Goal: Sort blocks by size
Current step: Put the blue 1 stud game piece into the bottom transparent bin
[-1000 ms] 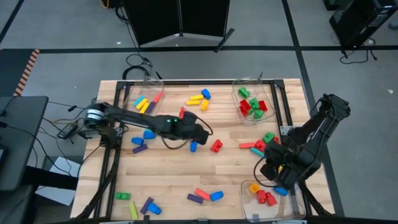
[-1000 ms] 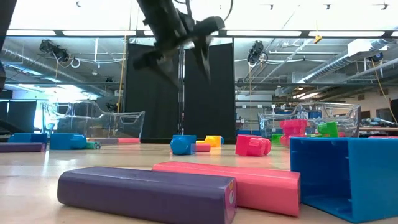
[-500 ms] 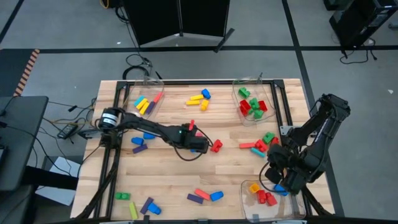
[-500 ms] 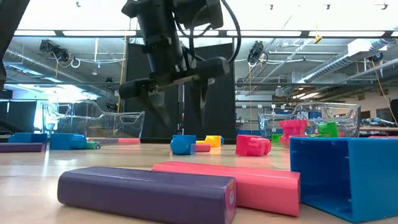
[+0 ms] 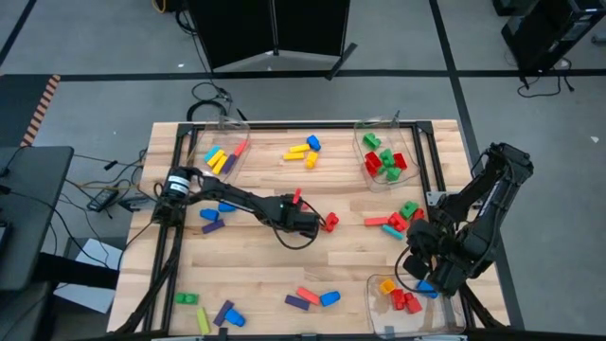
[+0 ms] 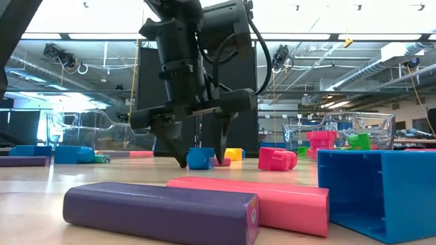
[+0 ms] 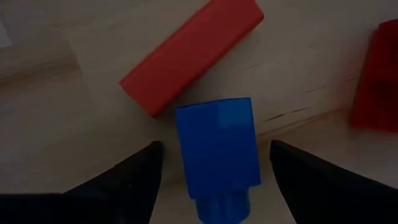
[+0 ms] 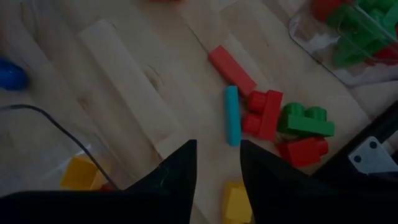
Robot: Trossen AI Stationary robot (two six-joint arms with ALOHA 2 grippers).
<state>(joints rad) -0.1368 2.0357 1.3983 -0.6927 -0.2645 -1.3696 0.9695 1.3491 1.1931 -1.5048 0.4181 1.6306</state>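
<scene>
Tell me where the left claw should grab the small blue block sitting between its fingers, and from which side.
Grip the small blue block across its two flat long sides, coming straight down from above. The left claw already straddles it, open, fingers either side. Probably avoid the rounded stud end, which would likely slip. The red bar lies at the block's far end, clear of the fingers.

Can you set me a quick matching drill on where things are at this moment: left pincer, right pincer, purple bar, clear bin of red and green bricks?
Things:
1. left pincer
2. right pincer
3. purple bar
4. clear bin of red and green bricks

Places or states:
A. far right part of the table
B. open, fingers straddling the small blue brick mid-table
C. lying at the near edge, against a pink bar
D. beside the near right bin, over the table's right edge

Pairs: 1-B, 2-D, 3-C, 4-A
</scene>
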